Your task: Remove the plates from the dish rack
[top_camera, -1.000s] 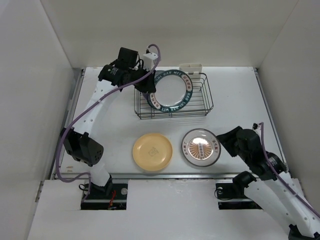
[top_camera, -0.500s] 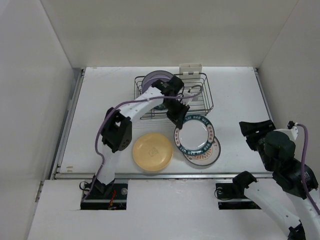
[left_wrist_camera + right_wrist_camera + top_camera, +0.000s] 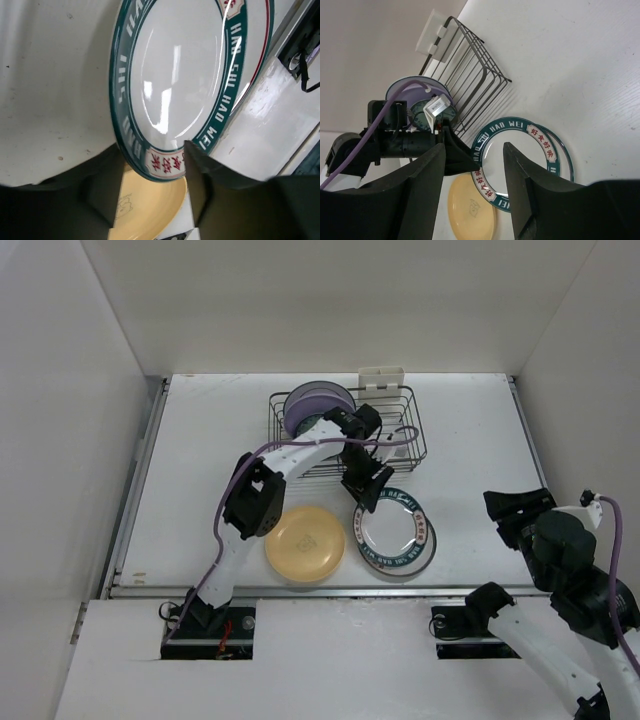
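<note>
**Green-rimmed plate, lying outside the dish rack**

Green-rimmed plate: round, so no long axis. It lies face up, with a glossy white well and a green band bearing white lettering and red characters. Its rim sits between the left fingers, which stand apart, one on each side of the edge. It rests on a second plate whose edge peeks out beyond it.

- Yellow plate: just beside those fingers.
- Dish rack: behind the fingers, with a lavender plate upright inside.
- Tabletop: bare past the plate's other side.
- Right fingers: apart, holding nothing, well apart from the plate.

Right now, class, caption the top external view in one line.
Left gripper open at the green-rimmed plate beside the yellow plate; lavender plate in the dish rack.
</note>
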You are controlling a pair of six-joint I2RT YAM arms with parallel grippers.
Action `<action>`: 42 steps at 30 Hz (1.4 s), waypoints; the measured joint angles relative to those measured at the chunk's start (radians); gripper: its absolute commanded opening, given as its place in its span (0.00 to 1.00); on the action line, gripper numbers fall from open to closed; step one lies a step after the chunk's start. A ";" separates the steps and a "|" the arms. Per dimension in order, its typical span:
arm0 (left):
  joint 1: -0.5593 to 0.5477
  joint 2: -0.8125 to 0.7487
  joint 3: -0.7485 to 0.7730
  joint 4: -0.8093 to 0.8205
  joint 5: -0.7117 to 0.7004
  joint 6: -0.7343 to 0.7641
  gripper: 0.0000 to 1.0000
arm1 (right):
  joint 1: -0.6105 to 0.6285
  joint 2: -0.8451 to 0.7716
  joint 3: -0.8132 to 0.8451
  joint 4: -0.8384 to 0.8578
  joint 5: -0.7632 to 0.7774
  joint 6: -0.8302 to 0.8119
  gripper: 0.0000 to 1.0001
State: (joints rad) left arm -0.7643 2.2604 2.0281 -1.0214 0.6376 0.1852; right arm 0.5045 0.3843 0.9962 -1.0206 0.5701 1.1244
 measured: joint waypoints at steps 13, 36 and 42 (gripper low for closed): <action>-0.088 0.003 0.036 -0.099 -0.064 0.106 0.73 | 0.000 -0.005 -0.010 -0.007 -0.002 -0.012 0.56; 0.240 -0.321 0.111 0.165 -0.590 0.251 0.66 | 0.000 0.543 0.071 0.402 -0.161 -0.396 0.65; 0.267 -0.136 0.069 0.159 -0.587 0.310 0.61 | 0.000 0.754 0.159 0.502 -0.246 -0.480 0.65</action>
State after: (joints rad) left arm -0.4969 2.1246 2.0972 -0.8623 0.0505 0.4950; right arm 0.5045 1.1381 1.1549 -0.5190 0.3237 0.6449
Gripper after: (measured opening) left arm 0.625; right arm 0.648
